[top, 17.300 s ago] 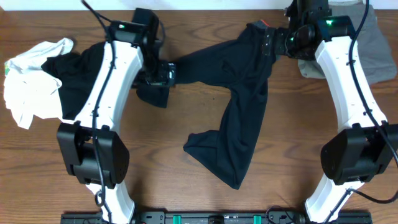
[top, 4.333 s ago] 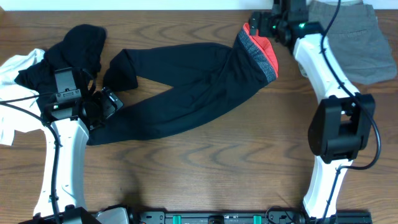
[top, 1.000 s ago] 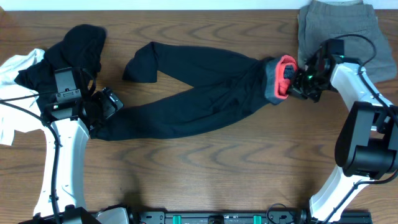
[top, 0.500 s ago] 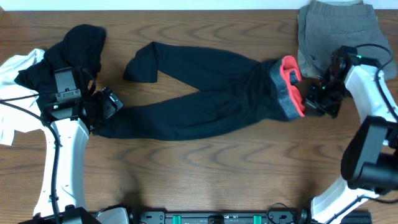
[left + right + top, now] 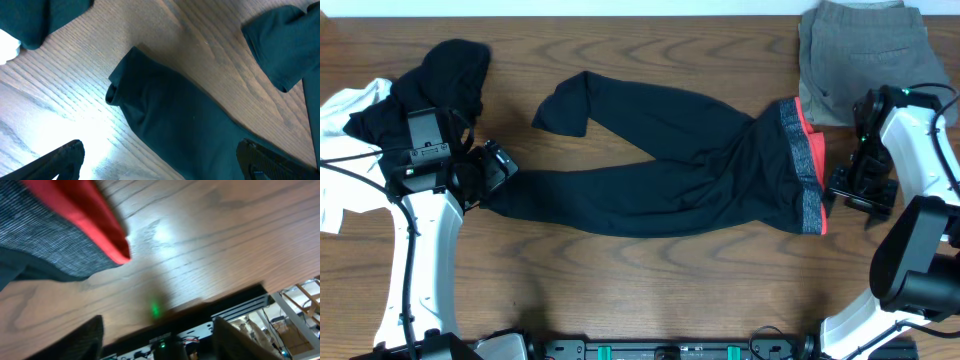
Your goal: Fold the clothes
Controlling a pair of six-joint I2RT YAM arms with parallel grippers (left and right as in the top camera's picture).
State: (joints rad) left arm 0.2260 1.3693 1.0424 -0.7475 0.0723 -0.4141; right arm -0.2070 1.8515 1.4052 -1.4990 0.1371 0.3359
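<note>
The job looks to be at an early stage: the black trousers (image 5: 680,175) lie spread across the middle of the table (image 5: 650,290), laid out but with no fold made in them, while the white T-shirt (image 5: 338,115) and the plain black garment (image 5: 445,75) sit in a crumpled heap at the far left, unsorted. A pair of grey shorts (image 5: 865,45) rests at the far right corner. The trousers lie lengthwise, with the grey-and-coral waistband (image 5: 807,170) at the right and the two legs running leftward in a narrow V. The far leg ends in a cuff that is turned over on itself, and the near leg reaches to the left gripper (image 5: 488,172). The cloth is fairly flat, with soft creases near the crotch. In the left wrist view the left fingers (image 5: 62,157) stand wide apart over the near leg's cuff, gripping nothing. The right gripper (image 5: 850,188) sits just to the right of the waistband; its wrist view shows its fingers (image 5: 87,340) spread, with bare wood between them and the waistband lying clear of them. Judging by this, every fold on all three garments remains to be done.
</note>
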